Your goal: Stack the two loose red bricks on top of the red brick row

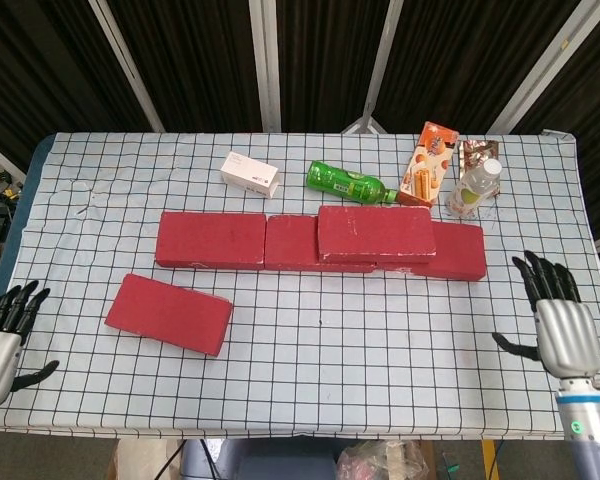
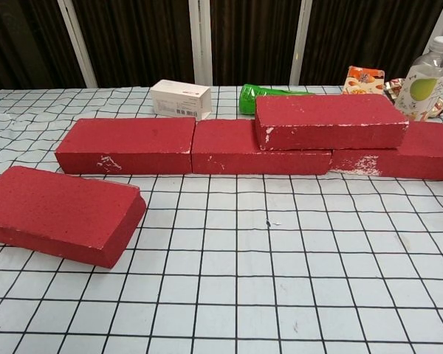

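A robot test lab is showing here: a gridded cloth [image 1: 310, 330] is covering the table; dark curtains [image 1: 190, 60] with pale metal struts [image 1: 265, 60] are closing off the back; bricks [image 2: 125, 144], a bottle [image 1: 348, 183] and a box [image 2: 180, 98] are serving as props.
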Motion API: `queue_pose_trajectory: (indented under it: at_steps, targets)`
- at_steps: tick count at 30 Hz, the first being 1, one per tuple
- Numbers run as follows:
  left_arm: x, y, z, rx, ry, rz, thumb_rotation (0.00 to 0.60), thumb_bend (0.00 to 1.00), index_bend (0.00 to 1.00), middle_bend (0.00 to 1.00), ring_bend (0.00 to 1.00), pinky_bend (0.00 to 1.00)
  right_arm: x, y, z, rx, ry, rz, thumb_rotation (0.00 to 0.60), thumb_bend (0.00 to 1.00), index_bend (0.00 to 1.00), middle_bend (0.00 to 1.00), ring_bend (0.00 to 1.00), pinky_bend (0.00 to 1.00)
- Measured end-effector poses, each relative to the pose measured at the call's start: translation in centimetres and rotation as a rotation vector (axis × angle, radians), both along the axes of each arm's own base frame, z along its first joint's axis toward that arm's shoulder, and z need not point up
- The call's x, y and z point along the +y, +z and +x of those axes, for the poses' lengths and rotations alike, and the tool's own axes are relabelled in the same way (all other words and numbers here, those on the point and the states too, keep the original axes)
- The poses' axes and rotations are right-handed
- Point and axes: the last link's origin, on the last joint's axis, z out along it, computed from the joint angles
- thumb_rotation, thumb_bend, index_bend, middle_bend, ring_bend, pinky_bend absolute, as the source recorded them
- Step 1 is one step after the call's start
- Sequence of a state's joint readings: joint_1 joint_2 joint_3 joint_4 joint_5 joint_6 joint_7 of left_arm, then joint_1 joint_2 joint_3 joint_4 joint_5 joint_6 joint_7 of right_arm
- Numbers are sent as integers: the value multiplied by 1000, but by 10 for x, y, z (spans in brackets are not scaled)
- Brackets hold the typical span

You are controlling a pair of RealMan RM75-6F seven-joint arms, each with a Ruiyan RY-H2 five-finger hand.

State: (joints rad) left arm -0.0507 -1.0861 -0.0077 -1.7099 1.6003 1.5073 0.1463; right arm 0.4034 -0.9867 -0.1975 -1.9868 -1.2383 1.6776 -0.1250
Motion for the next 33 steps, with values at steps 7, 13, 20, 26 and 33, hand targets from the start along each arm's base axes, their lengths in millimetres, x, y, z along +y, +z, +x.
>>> queue_pose_trajectory:
  at_steps: [7, 13, 20, 26, 33]
  targets:
    - [7, -6, 23, -16, -68, -83, 600, 0, 6, 0, 0, 62, 38, -10, -24, 1, -63, -38, 600, 154, 58, 0, 0, 0]
    - [23, -15, 43, 25, -93, -178, 600, 0, 0, 0, 0, 57, 40, -11, -25, 0, -62, -31, 600, 154, 57, 0, 0, 0]
    - [55, -34, 66, 102, -61, -358, 600, 0, 0, 0, 0, 30, 42, -8, -26, -9, -82, -32, 600, 153, 55, 0, 0, 0]
    - [85, -49, 82, 219, -39, -459, 600, 0, 0, 0, 0, 30, 41, -10, -27, -4, -86, -22, 600, 154, 55, 0, 0, 0]
    - [116, -75, 99, 276, -29, -495, 600, 0, 0, 0, 0, 30, 40, -13, -27, 0, -103, -7, 600, 154, 55, 0, 0, 0]
